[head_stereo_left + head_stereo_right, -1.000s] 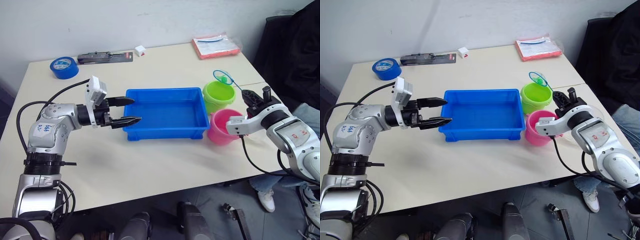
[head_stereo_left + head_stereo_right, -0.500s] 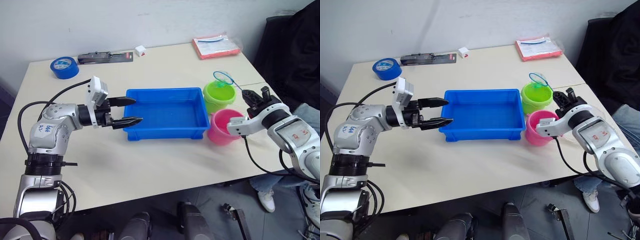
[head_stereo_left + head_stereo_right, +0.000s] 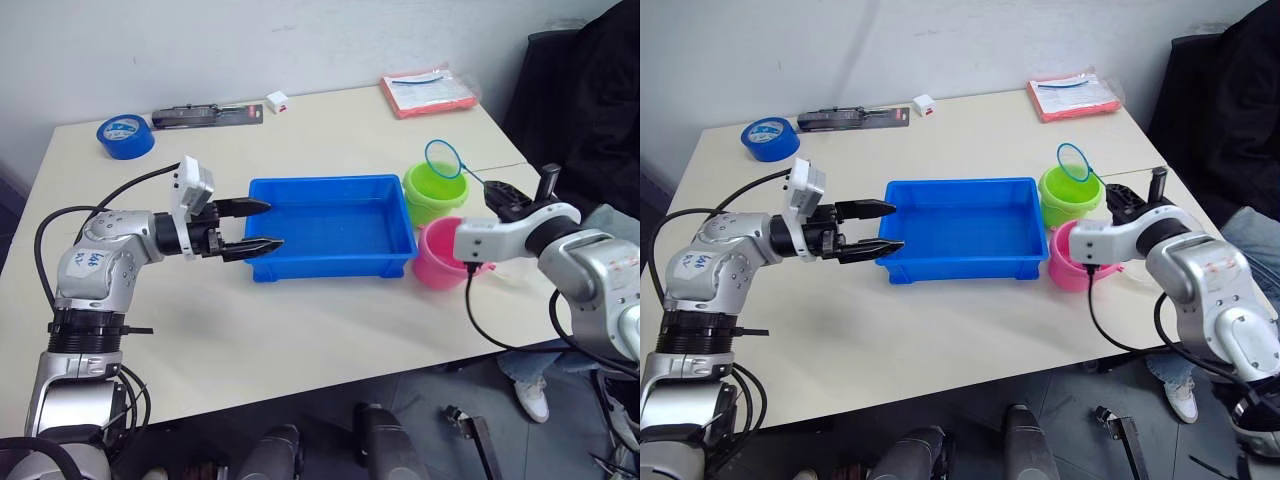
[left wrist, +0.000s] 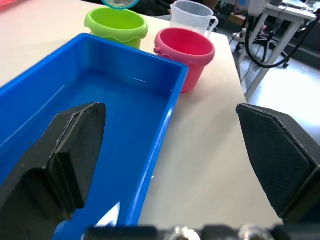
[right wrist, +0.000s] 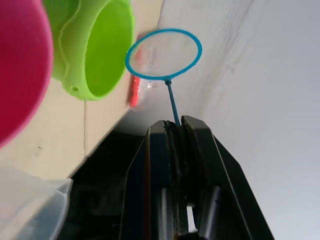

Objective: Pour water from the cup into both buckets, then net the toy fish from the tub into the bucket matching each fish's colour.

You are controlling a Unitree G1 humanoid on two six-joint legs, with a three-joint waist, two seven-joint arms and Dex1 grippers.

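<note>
Right pincer (image 5: 175, 131) grips net (image 5: 164, 54) over green bucket (image 3: 435, 191); pink bucket (image 3: 441, 253) beside.

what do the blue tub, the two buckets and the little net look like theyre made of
The tub looks like glossy moulded plastic: uniform bright blue, with highlights along its rim. The green bucket and pink bucket seem the same kind of smooth, shiny plastic, each one solid colour. The net, held in the right gripper, shows a thin blue hoop and stem, probably plastic; its mesh looks fine and see-through.
</note>
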